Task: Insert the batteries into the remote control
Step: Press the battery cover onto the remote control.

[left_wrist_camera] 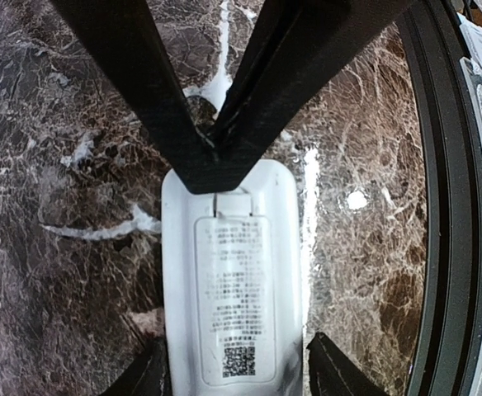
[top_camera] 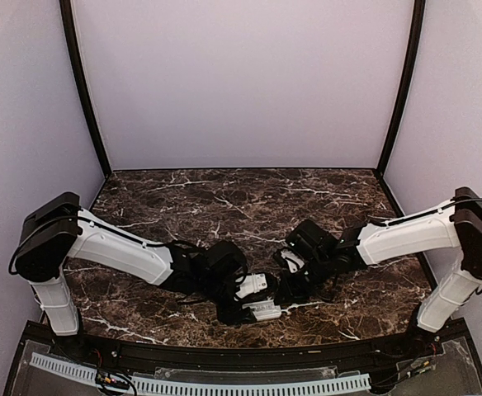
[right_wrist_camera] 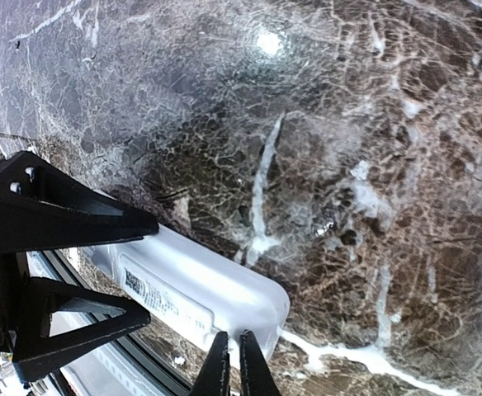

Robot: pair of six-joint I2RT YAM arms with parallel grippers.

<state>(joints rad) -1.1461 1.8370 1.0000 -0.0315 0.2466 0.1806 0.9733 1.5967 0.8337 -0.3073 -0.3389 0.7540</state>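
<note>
Remote control (left_wrist_camera: 233,280), label side up, is gripped at 6 o'clock by half-open L gripper (left_wrist_camera: 239,373); R gripper (right_wrist_camera: 231,367), jaws shut w/ nothing held, is set on its 12 o'clock end.

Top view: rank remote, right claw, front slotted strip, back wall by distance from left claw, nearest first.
1. remote: gripped in the left claw.
2. right claw: just right, at the remote's tip.
3. slotted strip: along the front edge.
4. back wall: far side.
</note>
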